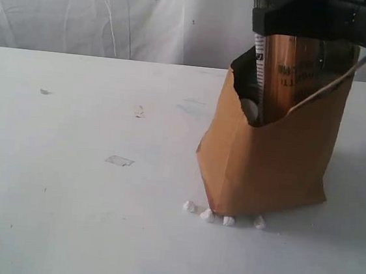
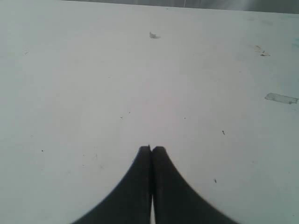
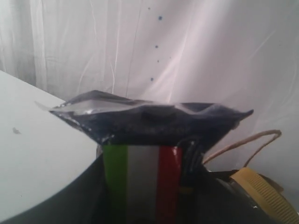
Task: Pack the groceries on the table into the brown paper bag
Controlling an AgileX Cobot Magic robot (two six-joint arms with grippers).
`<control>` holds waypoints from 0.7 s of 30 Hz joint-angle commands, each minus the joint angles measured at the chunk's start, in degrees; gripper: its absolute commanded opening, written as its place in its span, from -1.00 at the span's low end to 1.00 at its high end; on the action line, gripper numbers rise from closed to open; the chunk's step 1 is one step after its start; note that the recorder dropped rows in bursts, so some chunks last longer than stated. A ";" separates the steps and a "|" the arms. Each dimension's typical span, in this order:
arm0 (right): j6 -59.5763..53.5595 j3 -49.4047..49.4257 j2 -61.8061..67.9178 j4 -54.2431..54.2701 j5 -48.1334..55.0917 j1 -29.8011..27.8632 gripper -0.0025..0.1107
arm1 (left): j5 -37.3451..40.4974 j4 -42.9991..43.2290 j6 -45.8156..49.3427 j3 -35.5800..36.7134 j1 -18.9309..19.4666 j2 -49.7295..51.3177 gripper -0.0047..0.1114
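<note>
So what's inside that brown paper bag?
A long spaghetti packet stands in the brown paper bag, its top sticking out. A yellow ribbed cap shows beside it. Anything lower is hidden by the bag's walls.

Losing the right gripper [image 1: 306, 25] past the top edge of the exterior view, fingertips not showing. Hiding the lower part of the long spaghetti packet [image 1: 294, 77] behind the wall of the brown paper bag [image 1: 265, 165]. Blurring the packet's print beyond reading. Cutting off a ribbed yellow cap [image 3: 261, 196] at the right wrist view's corner.
</note>
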 commanded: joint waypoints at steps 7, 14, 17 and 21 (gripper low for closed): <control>-1.06 -0.11 -0.59 -1.20 2.71 -0.62 -0.96 | -0.19 -0.11 -0.26 0.04 0.15 -0.27 -0.92; -1.16 -0.11 1.81 -1.67 -0.95 -0.62 -0.66 | -0.19 -0.11 -0.26 0.04 0.15 -0.27 -0.92; -1.16 -0.11 3.65 -1.67 -0.64 -0.62 -0.45 | -0.19 -0.11 -0.26 0.04 0.15 -0.27 -0.92; -1.16 -0.11 4.79 -1.67 -0.64 -0.62 -0.30 | -0.19 -0.11 -0.26 0.04 0.15 -0.27 -0.92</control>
